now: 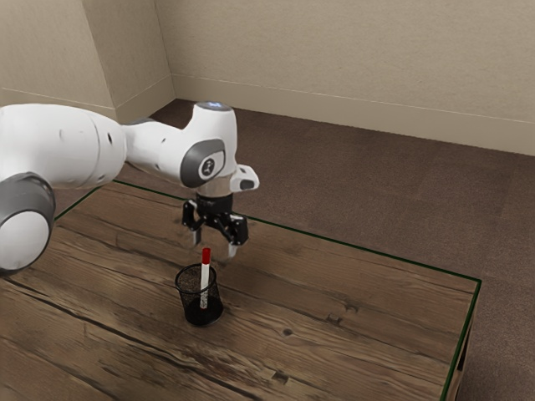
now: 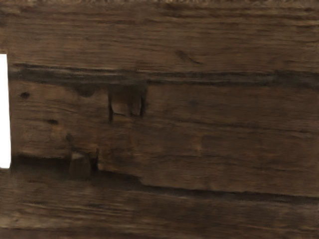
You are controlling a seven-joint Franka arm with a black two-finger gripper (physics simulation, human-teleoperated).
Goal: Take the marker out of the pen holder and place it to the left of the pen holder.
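So the marker (image 1: 205,276) is still in the pen holder (image 1: 185,294), standing on end in there. Its long axis is close to upright, with a slight lean: the top tips a bit toward the exterior view's right, so it isn't quite lined up with the holder's own sides. The red end (image 1: 206,256) points up and pokes out over the rim, and the white body runs down inside, where you can see it through the black mesh. The lower end is inside the holder near its bottom; I can't tell if it actually touches down.

The holder itself is upright on the wooden tabletop (image 1: 334,284).

My tool (image 1: 216,244) is released, nothing in it. The two fingers are pointing down and spread, with a clear gap between them. It's up above the tabletop, near the marker's red end, but not gripping it. The arm (image 1: 150,150) comes in from the exterior view's left.

Wrist view is mostly wood grain, with dark seams running roughly side by side and a couple of rough dark gouges in the boards. There's also a plain white strip (image 2: 4,112) at the very edge, and honestly I can't tell what that is.
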